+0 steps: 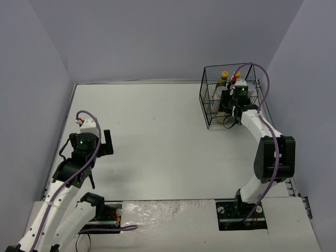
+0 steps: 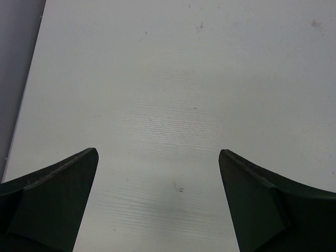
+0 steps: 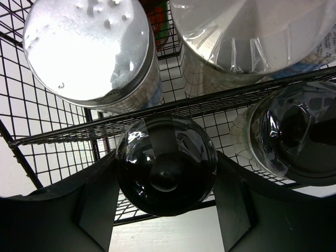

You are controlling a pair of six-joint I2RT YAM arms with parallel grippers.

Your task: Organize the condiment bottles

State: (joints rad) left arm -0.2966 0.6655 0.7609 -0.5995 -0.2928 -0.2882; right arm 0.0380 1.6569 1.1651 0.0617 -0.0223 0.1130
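Note:
My right gripper [image 1: 231,101] reaches into the black wire basket [image 1: 209,105] at the far right. In the right wrist view it [image 3: 165,157] is opening around the black cap of a clear shaker [image 3: 165,173], one finger on each side. A second black-capped shaker [image 3: 296,139] stands just to its right. Beyond a wire divider stand a silver-lidded jar [image 3: 86,47] and a plastic-wrapped jar [image 3: 252,31]. Two yellow-capped sauce bottles [image 1: 224,75] stand at the basket's back. My left gripper [image 2: 157,157] is open and empty over bare table, also seen from above [image 1: 107,143].
The basket's wire walls and divider [image 3: 63,134] close in around the right fingers. Purple-grey walls bound the white table [image 1: 157,131] on three sides. The right arm's cable [image 1: 262,79] arches over the basket's right side.

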